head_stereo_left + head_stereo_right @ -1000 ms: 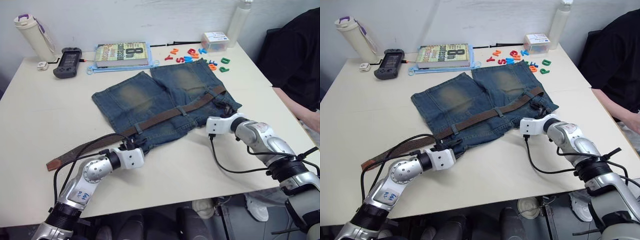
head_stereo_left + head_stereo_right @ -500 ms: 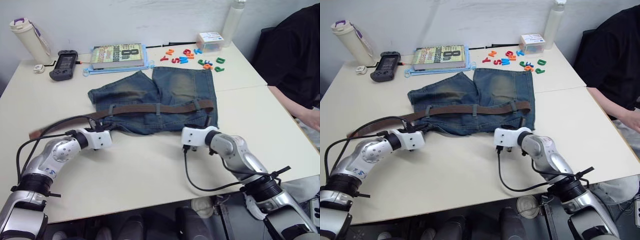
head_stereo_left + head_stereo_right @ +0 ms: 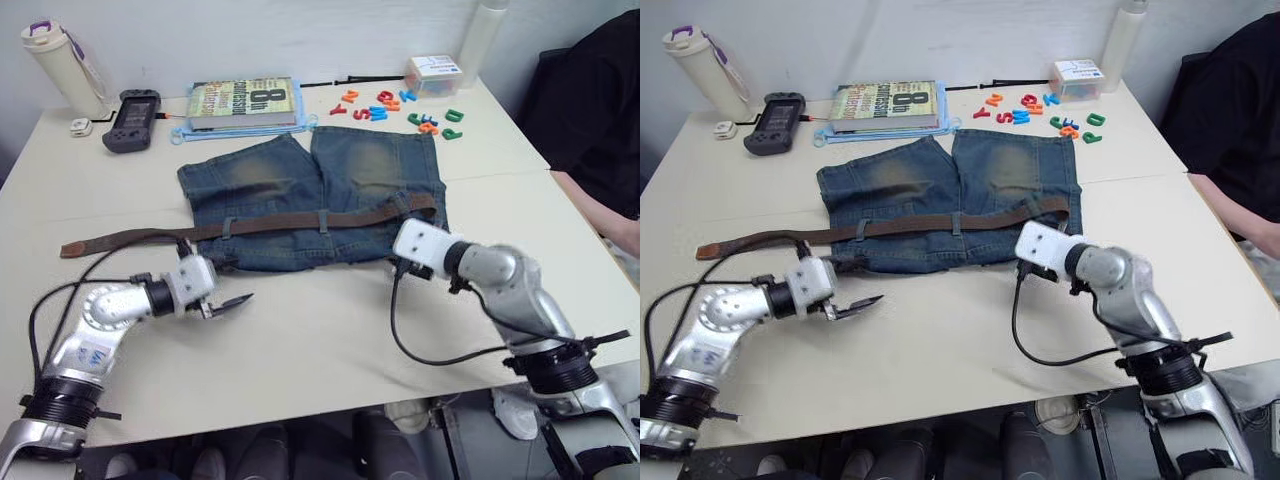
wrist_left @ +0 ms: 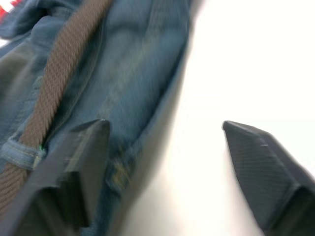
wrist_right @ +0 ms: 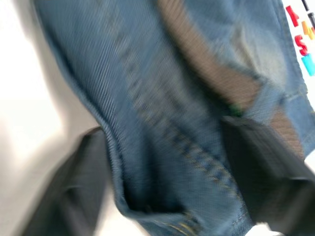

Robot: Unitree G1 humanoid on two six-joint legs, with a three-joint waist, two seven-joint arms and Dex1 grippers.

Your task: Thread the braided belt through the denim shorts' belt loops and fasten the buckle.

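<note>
The denim shorts [image 3: 310, 195] lie flat mid-table, waistband toward me. The braided belt [image 3: 270, 224] runs through the belt loops [image 3: 322, 220] along the waistband, and its long free end [image 3: 100, 243] trails left on the table. At its right end I cannot make out the buckle. My left gripper [image 4: 165, 162] is open just off the waistband's left corner, with one finger [image 4: 83, 162] beside the denim edge. My right gripper [image 5: 172, 162] is open at the waistband's right part, and denim lies between its spread fingers [image 5: 266, 172].
A book [image 3: 245, 100], a black handheld device [image 3: 128, 120] and a white tumbler [image 3: 60, 60] stand at the back left. Coloured letters [image 3: 400, 105] and a small box [image 3: 432, 75] are at the back right. A person in black [image 3: 600, 130] sits to the right. Black cables [image 3: 420, 350] loop from both wrists.
Both grippers were at the waistband edge as the shorts turned square to me. Now both stand open, and the left one has drawn back from the denim.
</note>
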